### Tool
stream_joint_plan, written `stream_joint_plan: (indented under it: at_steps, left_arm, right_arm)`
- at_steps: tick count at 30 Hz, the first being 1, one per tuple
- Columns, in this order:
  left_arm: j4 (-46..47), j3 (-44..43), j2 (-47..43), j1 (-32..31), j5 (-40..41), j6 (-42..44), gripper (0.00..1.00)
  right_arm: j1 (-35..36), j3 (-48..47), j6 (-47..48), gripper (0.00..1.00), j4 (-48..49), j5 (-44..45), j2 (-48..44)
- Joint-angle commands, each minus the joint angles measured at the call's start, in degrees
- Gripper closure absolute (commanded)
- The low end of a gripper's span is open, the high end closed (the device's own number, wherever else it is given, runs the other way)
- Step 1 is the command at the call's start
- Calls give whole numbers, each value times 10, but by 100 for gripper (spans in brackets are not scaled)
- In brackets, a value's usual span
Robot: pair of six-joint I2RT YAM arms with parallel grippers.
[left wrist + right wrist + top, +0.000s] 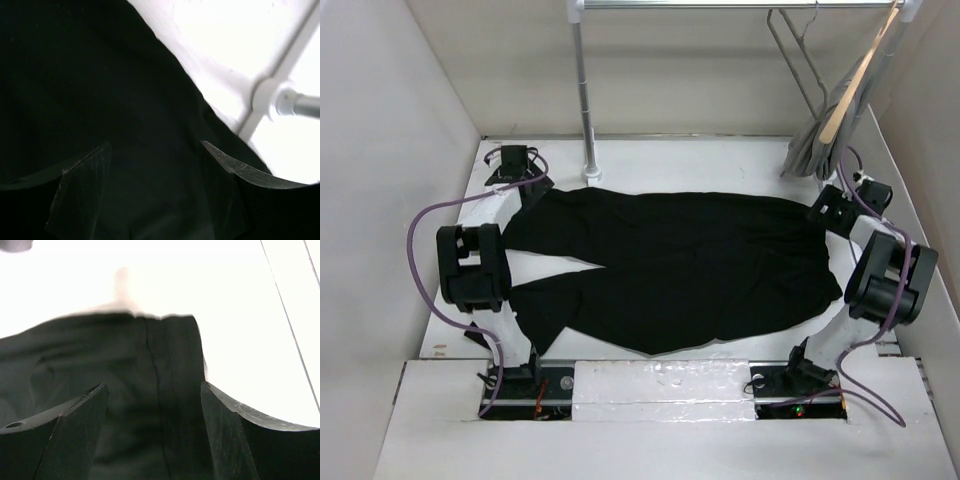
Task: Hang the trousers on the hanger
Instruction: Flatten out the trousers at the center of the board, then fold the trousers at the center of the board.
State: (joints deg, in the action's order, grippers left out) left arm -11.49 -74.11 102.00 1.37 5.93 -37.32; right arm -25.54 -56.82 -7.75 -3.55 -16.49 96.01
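Note:
The black trousers point(670, 265) lie spread flat on the white table, legs to the left and waist to the right. The thin wire hanger point(792, 52) hangs from the rail at the top right, apart from both arms. My left gripper point(533, 188) is at the far end of the upper leg. In the left wrist view it point(155, 145) is open, with black cloth point(100, 75) under the jaws. My right gripper point(823, 212) is at the waist's far corner. It point(154, 385) is open above the cloth's seamed edge point(150, 355).
A metal rack pole point(582, 90) stands on the table at the back left, and its white foot point(272, 97) shows close to the left gripper. A pale wooden hanger with grey cloth point(840, 110) hangs beside the wire one. White walls enclose the table on three sides.

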Motion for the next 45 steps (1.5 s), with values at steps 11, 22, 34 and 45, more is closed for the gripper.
stream_joint_plan:
  at_steps: [11, 22, 34, 45]
  left_arm:
    - [-5, -104, 119, 21, 14, -8, 34]
    - [-39, -204, 218, 50, 1, -20, 35]
    - [-92, -311, 259, 50, 21, -14, 35]
    - [-15, -130, -61, 5, 38, 1, 32]
  right_arm:
    - [-14, -95, 13, 29, -26, 44, 106]
    - [-9, -197, 10, 73, -70, 18, 177]
    - [-4, -218, -39, 90, 40, -45, 120]
    - [36, -88, -10, 21, 28, -23, -34]
